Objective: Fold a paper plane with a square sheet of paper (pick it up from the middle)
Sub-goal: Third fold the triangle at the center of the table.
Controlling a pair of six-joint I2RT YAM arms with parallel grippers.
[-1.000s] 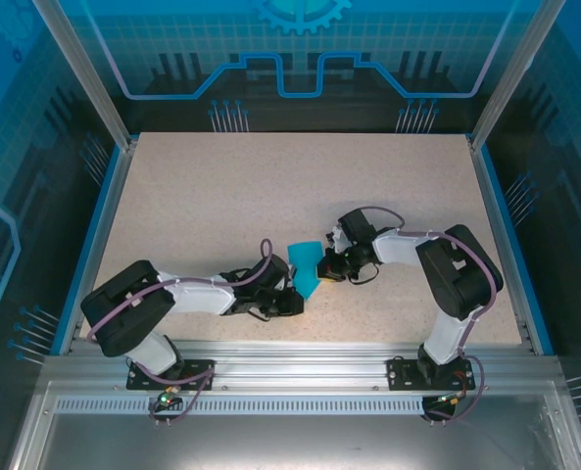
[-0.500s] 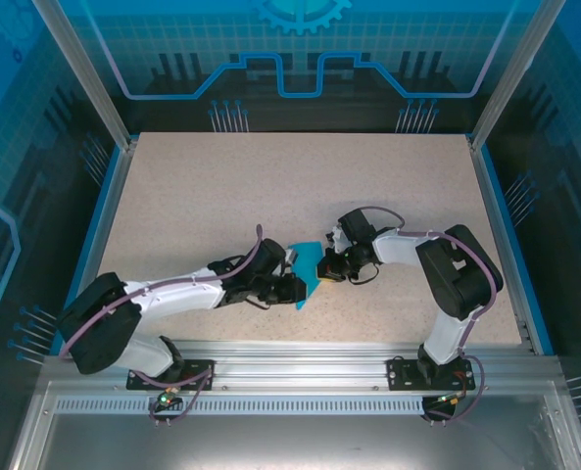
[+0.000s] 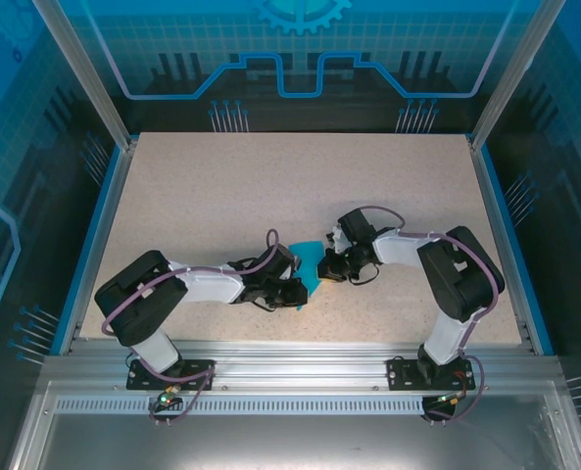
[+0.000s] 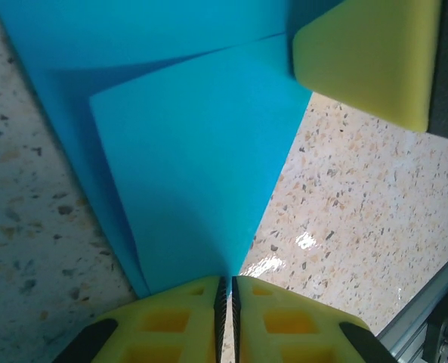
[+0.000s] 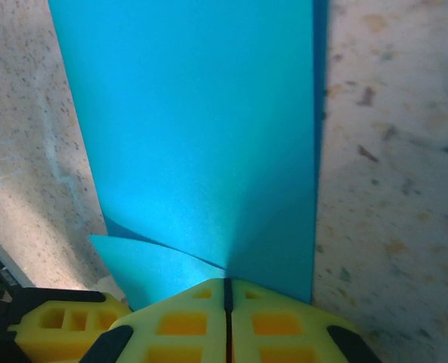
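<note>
The left gripper (image 4: 225, 283) has its two yellow fingers (image 4: 171, 318) pressed together on a pointed corner of the square sheet of paper (image 4: 193, 189), which narrows down into the seam between them; the right gripper (image 5: 225, 286) has its two yellow pads closed flat against each other too, pinching the same sheet where a crease runs into them; there is one sheet, teal-blue and plain, partly folded so that one flap lies over a lower layer; in the top view it sits low over the speckled table (image 3: 221, 196), in the near middle, between the two grippers, which face each other closely across it; each wrist view catches one yellow finger of the opposite gripper at the paper's edge.
</note>
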